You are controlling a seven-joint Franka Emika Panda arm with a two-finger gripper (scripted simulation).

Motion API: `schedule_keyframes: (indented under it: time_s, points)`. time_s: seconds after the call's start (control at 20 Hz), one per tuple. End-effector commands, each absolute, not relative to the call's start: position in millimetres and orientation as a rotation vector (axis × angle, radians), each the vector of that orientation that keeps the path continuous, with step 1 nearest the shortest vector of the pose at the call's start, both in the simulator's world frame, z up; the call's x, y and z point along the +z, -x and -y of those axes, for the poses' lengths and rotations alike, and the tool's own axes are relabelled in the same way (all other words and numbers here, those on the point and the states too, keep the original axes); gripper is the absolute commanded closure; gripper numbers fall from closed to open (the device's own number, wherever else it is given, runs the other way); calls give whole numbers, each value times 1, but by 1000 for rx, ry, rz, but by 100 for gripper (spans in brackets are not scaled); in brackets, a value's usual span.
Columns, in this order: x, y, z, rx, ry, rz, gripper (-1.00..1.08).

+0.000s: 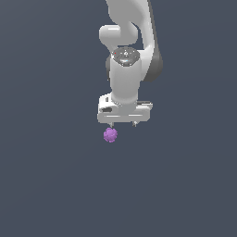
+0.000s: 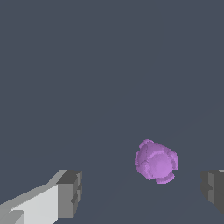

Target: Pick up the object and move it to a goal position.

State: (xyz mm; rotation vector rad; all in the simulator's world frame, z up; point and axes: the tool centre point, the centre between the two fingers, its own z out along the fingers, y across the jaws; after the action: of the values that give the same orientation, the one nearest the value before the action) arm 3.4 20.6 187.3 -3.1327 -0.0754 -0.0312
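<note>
Fingers of the hand (image 1: 123, 124) stand apart above the purple ball (image 1: 110, 134), probably ready for descending around it.

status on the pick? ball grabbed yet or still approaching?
Done: the gripper is positioned over the purple ball, jaws open. In hand: lining up; in the wrist view the ball lies between the two fingers but touches neither and sits nearer one of them. Left: close on the ball, lift it and carry it to the goal. No goal marker shows in either view.
</note>
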Motion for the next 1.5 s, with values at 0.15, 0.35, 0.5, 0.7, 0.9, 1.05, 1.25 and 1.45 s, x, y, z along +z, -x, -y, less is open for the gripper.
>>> schedule_keyframes:
  time_s: [0.15, 0.35, 0.5, 0.7, 0.9, 1.05, 1.25, 1.45]
  points:
    - [188, -3, -16, -30, 3139, 76, -92]
    - [193, -3, 0, -27, 3159, 84, -92]
    - [196, -3, 4, -26, 3165, 94, -92]
    - [193, -2, 4, -26, 3163, 79, -92]
    - [182, 1, 8, -23, 3160, 13, -92]
    - [168, 5, 12, -20, 3154, -67, -92]
    - [143, 13, 22, -14, 3140, -219, -92]
    - [118, 23, 32, -7, 3120, -381, -92]
